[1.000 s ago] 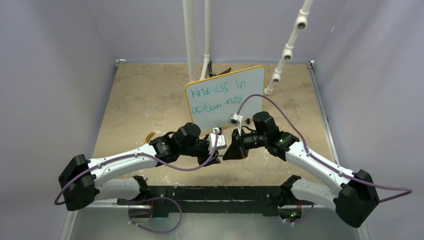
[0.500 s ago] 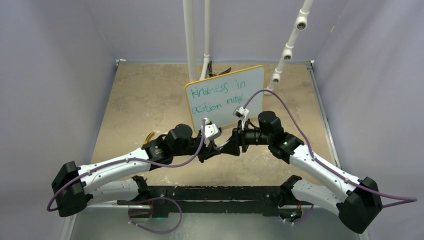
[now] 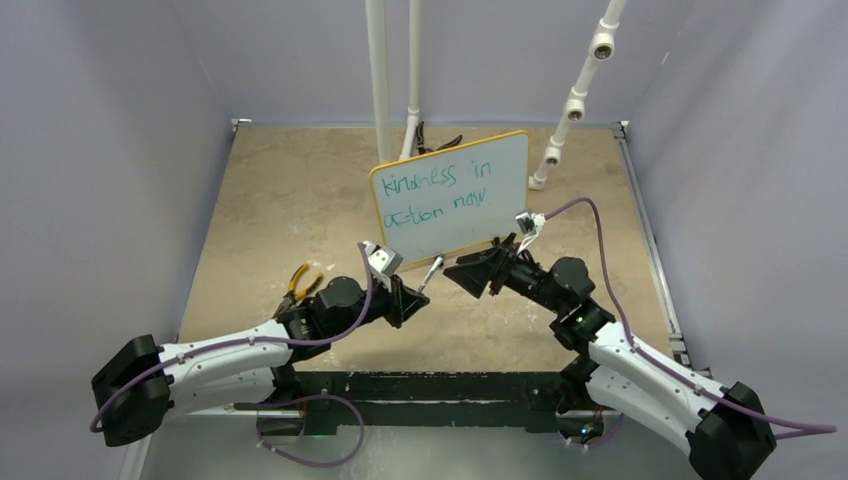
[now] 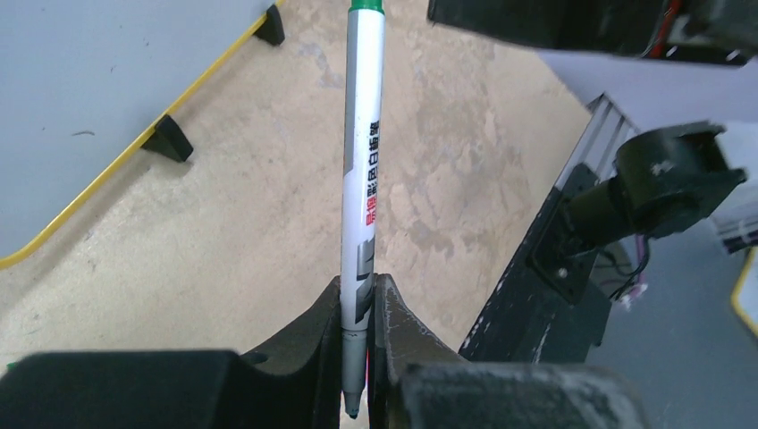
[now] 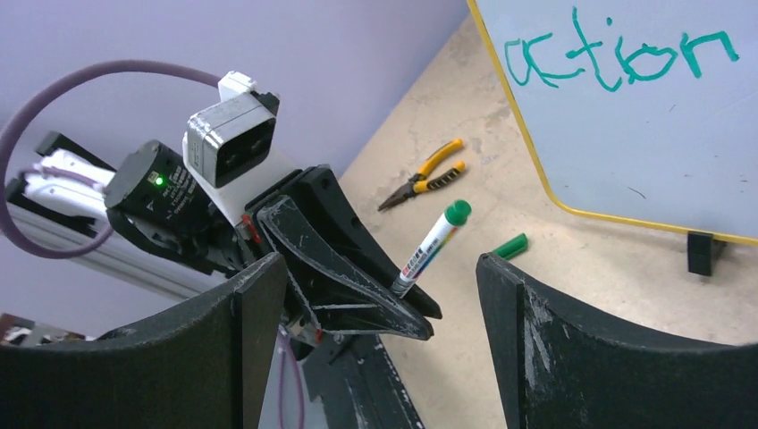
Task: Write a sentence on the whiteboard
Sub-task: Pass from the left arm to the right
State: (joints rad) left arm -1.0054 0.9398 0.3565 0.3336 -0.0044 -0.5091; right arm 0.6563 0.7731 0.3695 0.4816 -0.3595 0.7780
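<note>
The whiteboard stands propped at the back middle, white with a yellow frame. The sentence in teal reads "kindness in action now"; the right wrist view shows its word "action". My left gripper is shut on a white marker pen, whose bare tip points back between the jaws and whose green end points toward the board. My right gripper stands open and empty, facing the left gripper and the marker a short way off. A loose green cap lies on the table near the board's foot.
Yellow-handled pliers lie on the table behind the left arm, also seen as pliers. White pipes rise behind the board. The board's black feet rest on the tan tabletop. A black rail runs along the near edge.
The right gripper opened, let go of the marker and rose. The left gripper shut on the marker.
</note>
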